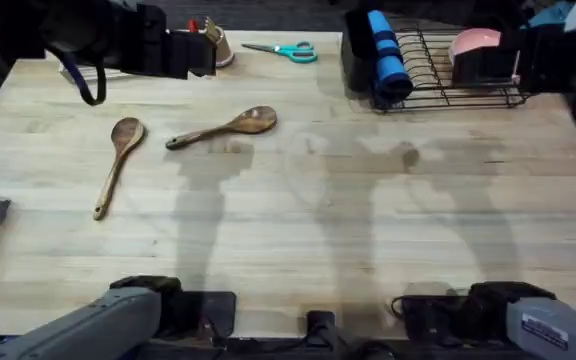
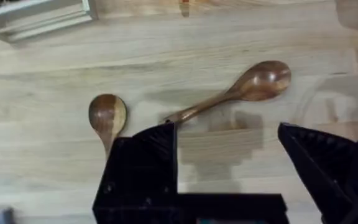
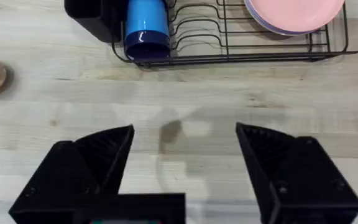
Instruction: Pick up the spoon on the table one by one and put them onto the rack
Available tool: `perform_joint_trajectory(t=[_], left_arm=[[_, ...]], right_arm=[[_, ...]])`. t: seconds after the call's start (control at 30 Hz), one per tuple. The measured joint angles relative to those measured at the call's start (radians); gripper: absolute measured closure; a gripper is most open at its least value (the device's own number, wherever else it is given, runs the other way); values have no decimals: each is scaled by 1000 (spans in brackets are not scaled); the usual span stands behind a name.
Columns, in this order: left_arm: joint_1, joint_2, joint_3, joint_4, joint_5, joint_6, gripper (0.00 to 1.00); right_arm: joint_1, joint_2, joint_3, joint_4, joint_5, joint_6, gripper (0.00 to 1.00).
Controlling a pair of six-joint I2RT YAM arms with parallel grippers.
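The left pincer (image 2: 225, 140) is held above the worktop (image 1: 318, 220) with its two black fingers (image 2: 148, 162) spread wide and nothing between them. The right pincer (image 3: 185, 140) is likewise seen spread wide and empty over bare wood, facing the rack (image 3: 241, 43).

Two wooden spoons are counted, both lying flat on the worktop, left of the middle. The first spoon (image 1: 118, 160) is placed with its bowl away from the arms' bases and its handle slanting toward them. The second spoon (image 1: 223, 127) is laid crosswise just to the right, its bowl toward the rack; the two are near but apart. In the left wrist view, the first spoon's handle is hidden behind a finger.

One black wire rack (image 1: 438, 75) is set at the far right, well apart from both spoons. Stacked blue cups (image 1: 388, 60) and one pink plate (image 1: 473, 45) are held in it. One pair of teal scissors (image 1: 286, 50) is seen at the far edge.
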Motion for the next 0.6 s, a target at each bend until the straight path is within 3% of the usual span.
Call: perform_joint_trajectory(t=[0.37, 0.6], left_arm=[[0, 20, 0, 34, 0, 343, 7], [0, 77, 0, 38, 0, 451, 7]], right_arm=[[0, 0, 0, 27, 0, 0, 5], [0, 0, 0, 26, 0, 0, 5]])
